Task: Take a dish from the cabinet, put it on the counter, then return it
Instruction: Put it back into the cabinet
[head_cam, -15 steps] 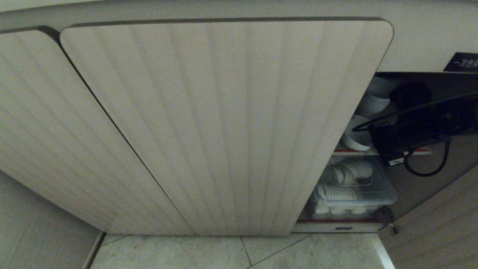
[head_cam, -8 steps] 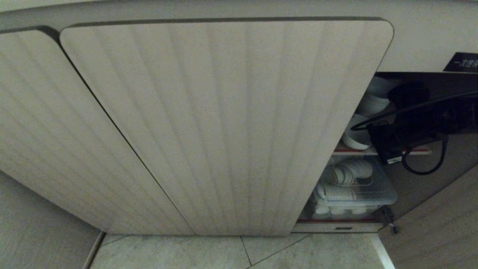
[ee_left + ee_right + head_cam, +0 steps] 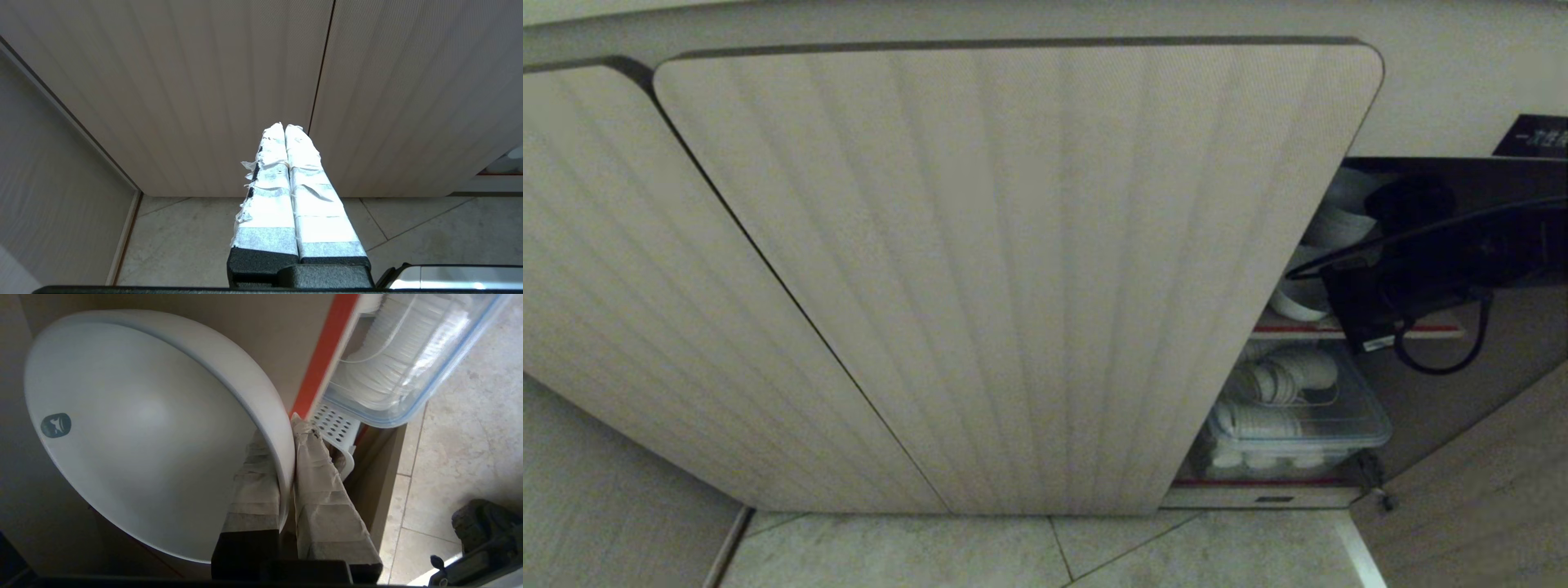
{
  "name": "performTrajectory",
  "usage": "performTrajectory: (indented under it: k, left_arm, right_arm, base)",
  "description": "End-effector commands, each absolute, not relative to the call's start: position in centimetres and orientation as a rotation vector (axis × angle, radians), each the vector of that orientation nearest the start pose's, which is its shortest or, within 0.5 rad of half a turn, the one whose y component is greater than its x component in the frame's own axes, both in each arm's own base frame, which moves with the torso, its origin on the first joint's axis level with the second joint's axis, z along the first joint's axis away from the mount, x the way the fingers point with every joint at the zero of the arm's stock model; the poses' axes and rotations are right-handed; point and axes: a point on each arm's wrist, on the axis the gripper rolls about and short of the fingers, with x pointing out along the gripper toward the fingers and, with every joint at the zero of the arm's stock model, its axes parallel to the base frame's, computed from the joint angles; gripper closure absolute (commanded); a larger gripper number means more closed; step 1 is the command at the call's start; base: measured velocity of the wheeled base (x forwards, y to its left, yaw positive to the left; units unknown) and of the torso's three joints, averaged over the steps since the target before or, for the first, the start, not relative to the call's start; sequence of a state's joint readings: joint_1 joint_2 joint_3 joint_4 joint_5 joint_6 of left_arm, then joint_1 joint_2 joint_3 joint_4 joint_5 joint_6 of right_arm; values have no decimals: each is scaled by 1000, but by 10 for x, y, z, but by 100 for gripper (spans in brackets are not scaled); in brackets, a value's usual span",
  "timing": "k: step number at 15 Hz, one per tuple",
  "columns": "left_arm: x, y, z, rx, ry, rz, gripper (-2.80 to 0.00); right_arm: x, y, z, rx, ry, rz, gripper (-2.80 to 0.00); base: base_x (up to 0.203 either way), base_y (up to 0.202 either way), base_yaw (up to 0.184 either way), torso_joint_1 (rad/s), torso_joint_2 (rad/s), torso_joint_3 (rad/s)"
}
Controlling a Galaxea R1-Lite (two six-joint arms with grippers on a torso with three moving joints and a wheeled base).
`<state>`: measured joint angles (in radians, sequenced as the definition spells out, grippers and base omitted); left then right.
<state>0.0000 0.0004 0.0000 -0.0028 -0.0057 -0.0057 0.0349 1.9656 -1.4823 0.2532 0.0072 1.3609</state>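
The dish (image 3: 143, 428), a white deep bowl with a small logo inside, hangs tilted inside the open cabinet (image 3: 1013, 269), just over the red-edged shelf (image 3: 1290, 332). My right gripper (image 3: 282, 433) is shut on its rim, one taped finger inside the bowl and one outside. In the head view the dish (image 3: 1297, 304) peeks out beside the dark right gripper (image 3: 1339, 298) at the right. My left gripper (image 3: 284, 126) is shut on nothing, parked in front of the closed ribbed doors. The counter is out of view.
A stack of white bowls (image 3: 1343, 216) stands further back on the shelf. Below it sits a clear plastic box (image 3: 1298, 416) of white dishes. The opened door (image 3: 1486, 506) hangs at the right, with tiled floor (image 3: 1013, 555) below.
In the head view the right gripper and the dish have crept slightly upward and left. The left arm has kept still.
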Motion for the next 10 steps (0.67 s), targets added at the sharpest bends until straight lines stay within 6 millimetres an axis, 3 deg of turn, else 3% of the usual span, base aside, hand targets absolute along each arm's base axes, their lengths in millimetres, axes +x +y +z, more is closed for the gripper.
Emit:
performTrajectory:
  k: [1, 10]
  left_arm:
    - [-23, 0, 76, -6, -3, -6, 0]
    - [-23, 0, 76, -6, -3, -6, 0]
  right_arm:
    - [384, 14, 190, 1290, 649, -473, 0]
    - [388, 13, 188, 1291, 645, -473, 0]
  base:
    - [0, 0, 0, 0, 0, 0]
    - [0, 0, 0, 0, 0, 0]
